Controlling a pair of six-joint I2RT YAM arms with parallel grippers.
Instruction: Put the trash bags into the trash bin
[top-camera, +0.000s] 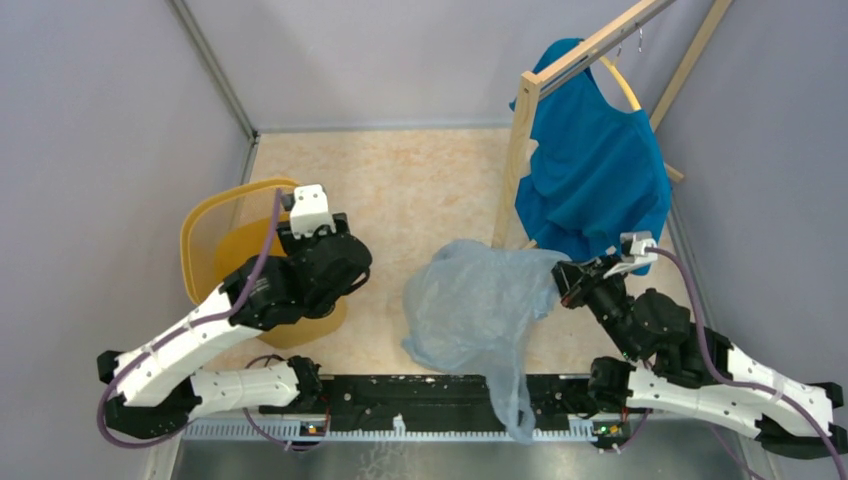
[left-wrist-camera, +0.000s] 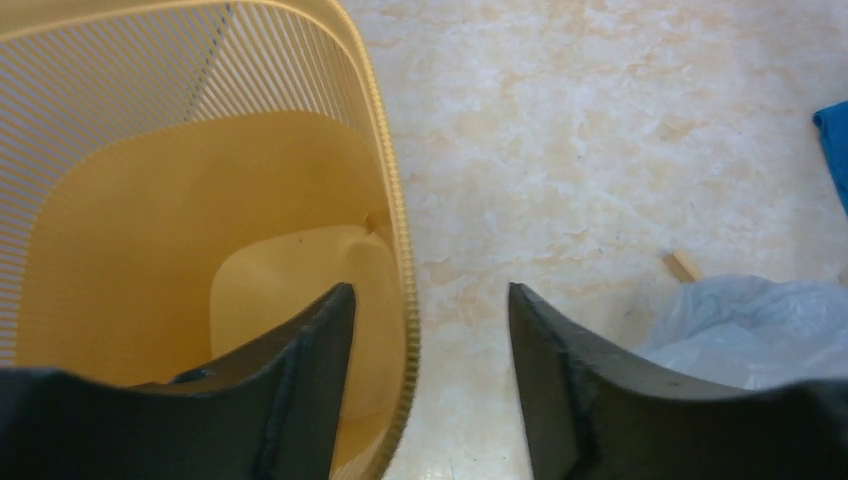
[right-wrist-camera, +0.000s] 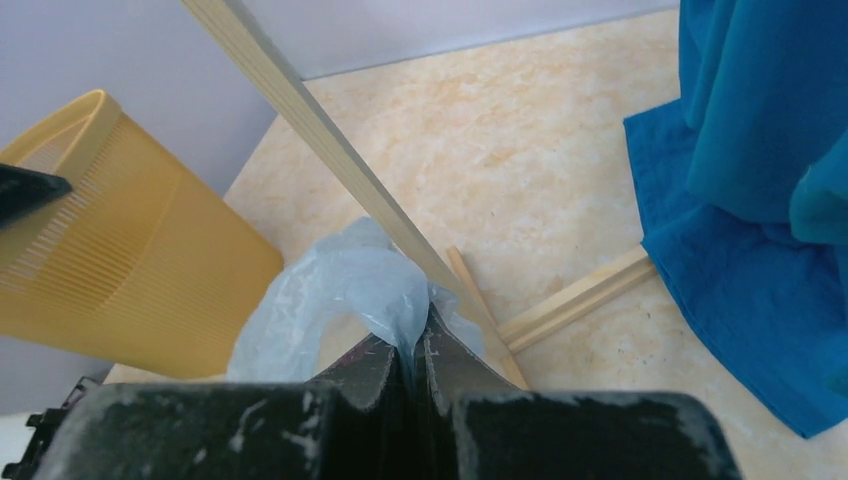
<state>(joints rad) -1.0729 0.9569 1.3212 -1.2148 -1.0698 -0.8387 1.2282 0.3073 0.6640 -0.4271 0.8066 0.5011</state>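
None of the bag (top-camera: 470, 300) is in the bin (top-camera: 240, 190) at nine o'clock yet; my right gripper (right-wrist-camera: 418, 335) pinches it (left gripper (left-wrist-camera: 430, 300) spread over the rim).

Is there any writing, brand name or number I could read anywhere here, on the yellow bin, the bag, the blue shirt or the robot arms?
None: no word, number or logo can be read on the trash bin, the trash bag, the blue shirt, the wooden rack, the left arm or the right arm.
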